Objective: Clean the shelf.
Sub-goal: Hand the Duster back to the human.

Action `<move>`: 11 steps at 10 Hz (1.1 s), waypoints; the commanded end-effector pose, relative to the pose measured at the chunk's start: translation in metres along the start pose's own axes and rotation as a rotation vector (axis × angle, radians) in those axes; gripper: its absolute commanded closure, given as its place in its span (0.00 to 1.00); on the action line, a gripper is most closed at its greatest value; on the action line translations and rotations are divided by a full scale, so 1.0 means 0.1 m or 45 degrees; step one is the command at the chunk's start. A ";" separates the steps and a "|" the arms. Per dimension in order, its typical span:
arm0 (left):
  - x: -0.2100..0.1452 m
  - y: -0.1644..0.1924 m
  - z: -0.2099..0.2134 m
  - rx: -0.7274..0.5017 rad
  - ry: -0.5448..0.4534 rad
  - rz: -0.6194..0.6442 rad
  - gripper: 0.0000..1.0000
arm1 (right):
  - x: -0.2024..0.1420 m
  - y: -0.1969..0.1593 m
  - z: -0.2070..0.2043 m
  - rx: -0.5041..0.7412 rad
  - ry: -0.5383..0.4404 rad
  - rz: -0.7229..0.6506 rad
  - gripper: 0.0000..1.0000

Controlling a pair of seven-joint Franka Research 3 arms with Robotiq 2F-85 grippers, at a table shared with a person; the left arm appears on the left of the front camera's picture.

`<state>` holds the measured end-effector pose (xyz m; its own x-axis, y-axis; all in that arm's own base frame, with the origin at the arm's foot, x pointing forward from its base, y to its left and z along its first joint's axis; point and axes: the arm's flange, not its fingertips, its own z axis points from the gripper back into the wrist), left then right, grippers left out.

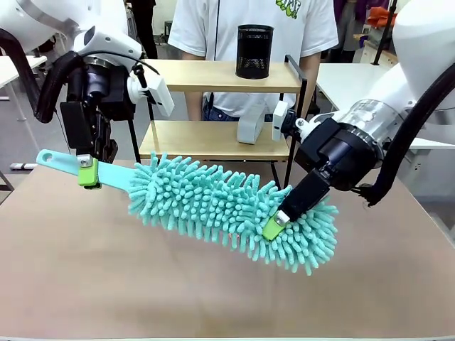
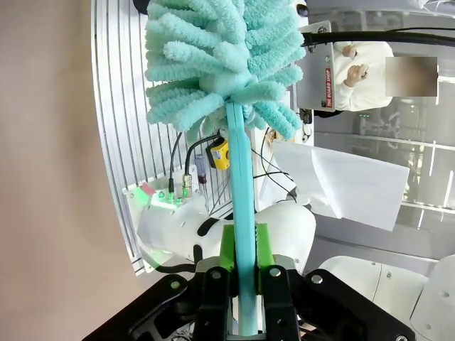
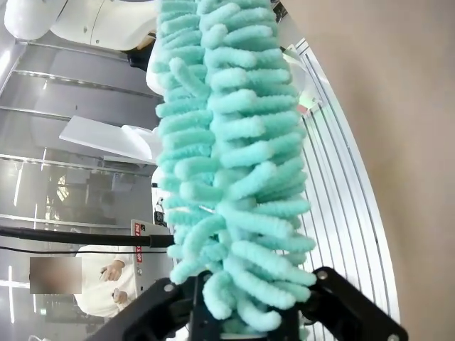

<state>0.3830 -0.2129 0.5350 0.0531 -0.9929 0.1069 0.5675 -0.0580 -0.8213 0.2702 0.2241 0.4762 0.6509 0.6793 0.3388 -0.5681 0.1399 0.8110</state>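
Left gripper (image 1: 89,172) clamping duster (image 1: 227,209) handle, right gripper (image 1: 274,226) pinching its head, mesh cup (image 1: 254,51) atop shelf (image 1: 213,138)

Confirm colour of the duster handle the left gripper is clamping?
Light teal, same as the chenille head. The duster handle shows best in the left wrist view, between the left gripper pads.

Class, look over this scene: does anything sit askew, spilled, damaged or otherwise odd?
Nothing spilled or damaged. One oddity: the teal duster is held at both ends, handle in the left end effector, fluffy tip in the right end effector, slanting above the table, off the shelf.
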 end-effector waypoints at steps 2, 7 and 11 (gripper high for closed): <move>-0.03 -0.13 0.26 -0.032 -0.010 0.018 0.88 | 0.02 -0.02 0.03 0.015 0.027 0.035 1.00; -0.04 -0.14 0.26 -0.032 0.011 0.018 0.00 | 0.01 -0.02 0.04 0.018 0.020 0.038 1.00; -0.35 -0.18 0.48 0.017 -0.150 0.055 0.00 | -0.04 -0.02 0.10 0.023 0.027 0.030 1.00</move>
<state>0.3947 -0.1838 0.5480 0.1167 -0.9852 0.1253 0.5821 -0.0343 -0.8124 0.2716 0.2214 0.4744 0.6458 0.6852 0.3368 -0.5682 0.1367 0.8114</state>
